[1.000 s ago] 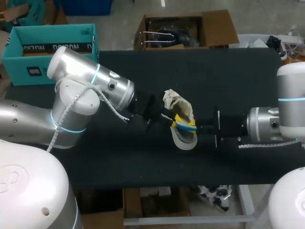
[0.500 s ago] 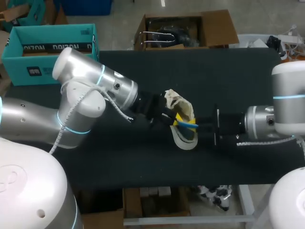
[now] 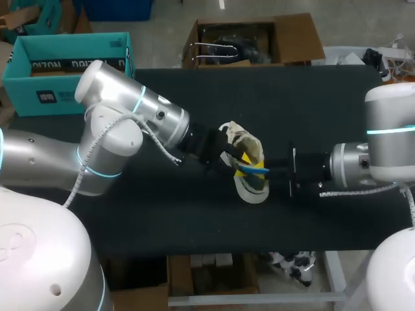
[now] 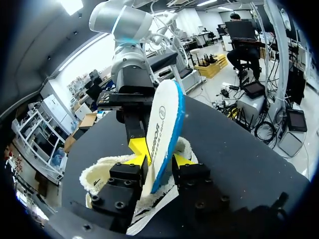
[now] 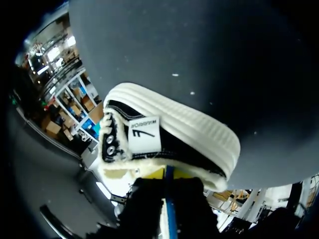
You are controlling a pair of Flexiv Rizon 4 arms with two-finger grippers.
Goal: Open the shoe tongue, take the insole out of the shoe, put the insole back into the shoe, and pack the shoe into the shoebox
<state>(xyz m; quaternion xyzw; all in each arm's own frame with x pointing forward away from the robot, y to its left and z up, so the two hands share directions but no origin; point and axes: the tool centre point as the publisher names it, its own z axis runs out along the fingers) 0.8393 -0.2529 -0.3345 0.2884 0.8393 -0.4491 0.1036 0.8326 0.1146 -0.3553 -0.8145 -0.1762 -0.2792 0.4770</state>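
A cream shoe (image 3: 244, 140) stands on its sole mid-table, its labelled side (image 5: 199, 132) facing the right wrist camera. The white insole with a blue edge (image 4: 164, 119) stands upright, part way inside the shoe (image 4: 99, 174). My left gripper (image 3: 235, 162) comes in from the left. Its fingers (image 4: 128, 175) stand on either side of the insole, slightly parted, so it is open. My right gripper (image 3: 267, 170) comes from the right and is shut on the insole's (image 5: 168, 199) other end at the shoe's opening. The teal shoebox (image 3: 65, 65) sits at the back left.
The black table cloth (image 3: 311, 110) has bare room behind the shoe and towards the front edge (image 3: 214, 249). My left arm's big elbow (image 3: 110, 129) hangs over the table's left part, between the shoe and the shoebox.
The left gripper's fingers have parted off the insole, and the left arm has edged to the right. The right arm has pushed slightly left, still holding the insole.
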